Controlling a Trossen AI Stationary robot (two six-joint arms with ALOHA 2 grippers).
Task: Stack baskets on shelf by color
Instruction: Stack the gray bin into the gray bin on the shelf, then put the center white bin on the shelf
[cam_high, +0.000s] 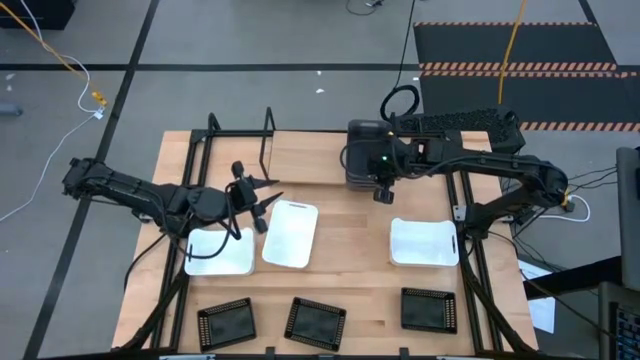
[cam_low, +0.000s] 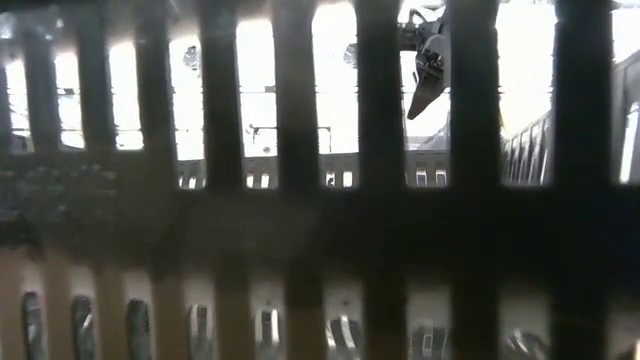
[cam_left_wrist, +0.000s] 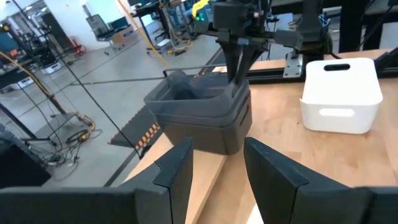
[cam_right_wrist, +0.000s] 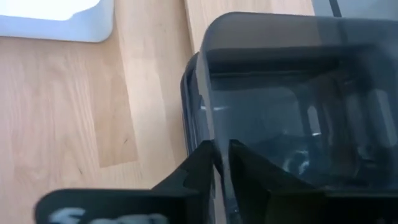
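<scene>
The dark grey baskets (cam_high: 365, 160) stand nested at the table's far edge. The right gripper (cam_right_wrist: 221, 158) is opening its fingers around their rim. The left gripper (cam_high: 262, 203), fingers apart, hovers near two white baskets (cam_high: 291, 233).

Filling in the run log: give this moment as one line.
right end effector: opening around wall of dark grey basket stack on shelf | left end effector: open, above white baskets | black trays: untouched, front row
</scene>
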